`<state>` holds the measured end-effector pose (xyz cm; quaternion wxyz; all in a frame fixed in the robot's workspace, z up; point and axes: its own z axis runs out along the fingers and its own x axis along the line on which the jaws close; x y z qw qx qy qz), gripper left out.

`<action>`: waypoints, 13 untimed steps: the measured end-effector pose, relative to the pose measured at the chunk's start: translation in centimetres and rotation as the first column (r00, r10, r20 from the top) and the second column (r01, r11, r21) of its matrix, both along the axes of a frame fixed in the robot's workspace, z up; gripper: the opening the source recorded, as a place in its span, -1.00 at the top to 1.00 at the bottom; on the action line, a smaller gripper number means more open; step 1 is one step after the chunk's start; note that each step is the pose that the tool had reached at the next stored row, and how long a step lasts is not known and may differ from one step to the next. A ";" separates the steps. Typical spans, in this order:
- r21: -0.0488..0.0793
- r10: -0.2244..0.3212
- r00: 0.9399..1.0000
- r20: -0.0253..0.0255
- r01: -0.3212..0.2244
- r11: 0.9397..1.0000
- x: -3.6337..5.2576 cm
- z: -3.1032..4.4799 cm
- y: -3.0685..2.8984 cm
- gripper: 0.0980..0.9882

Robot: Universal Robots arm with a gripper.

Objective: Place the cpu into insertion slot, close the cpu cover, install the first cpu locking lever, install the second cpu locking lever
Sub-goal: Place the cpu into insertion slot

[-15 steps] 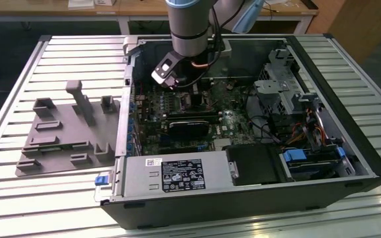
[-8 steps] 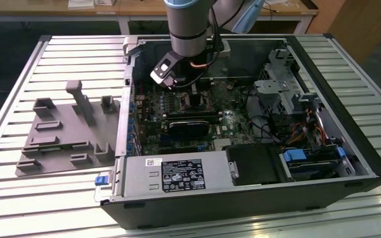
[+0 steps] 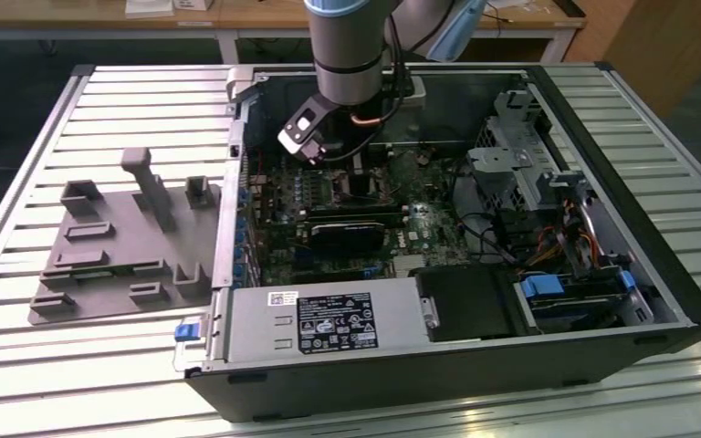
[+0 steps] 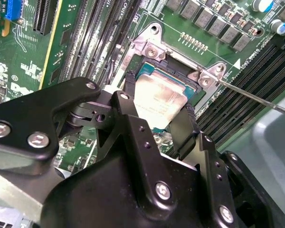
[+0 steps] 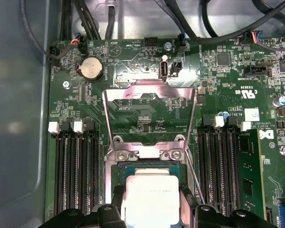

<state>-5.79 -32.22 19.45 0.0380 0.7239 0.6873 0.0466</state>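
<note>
Step 1 in hand, I'd say: gripper pinches the chip at the socket, upper-centre in the exterior view, cover flipped open beyond it, & seating needs the chip kept level & square to the rim.

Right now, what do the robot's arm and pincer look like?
The arm is a round silver-grey tube with a pale blue cap and a black cable down its side. The pincer is black and blocky, with shiny silver screws and two flat black fingers.
</note>
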 end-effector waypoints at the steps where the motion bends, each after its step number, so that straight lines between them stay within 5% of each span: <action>1: 0.000 -0.002 1.000 0.000 0.002 1.000 0.00 -0.04 0.00 0.01; 13: 0.000 -0.002 1.000 0.000 0.002 1.000 0.00 -0.21 0.00 0.01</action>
